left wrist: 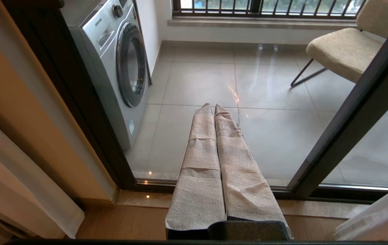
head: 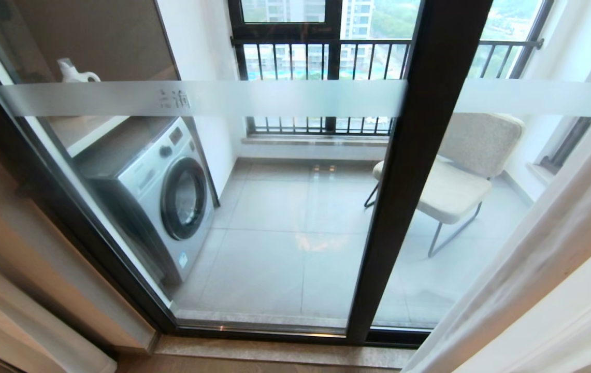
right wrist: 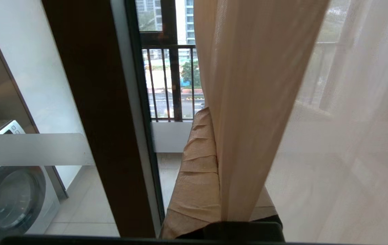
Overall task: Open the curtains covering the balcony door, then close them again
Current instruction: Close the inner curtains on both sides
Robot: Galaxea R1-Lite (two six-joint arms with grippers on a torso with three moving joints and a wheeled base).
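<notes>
Between cloth-wrapped right pincer point(right wrist: 214, 119) fingers — sheer pleated curtains point(right wrist: 248, 102)

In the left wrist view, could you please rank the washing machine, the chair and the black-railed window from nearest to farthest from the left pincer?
1. Washing machine, beside the left pincer, behind the glass.
2. Chair, across the balcony floor on the other side.
3. Black-railed window, along the far wall.

washing machine point(head: 163, 194) left; beige chair point(head: 461, 176) right; detergent bottle point(head: 75, 72) above machine
</notes>
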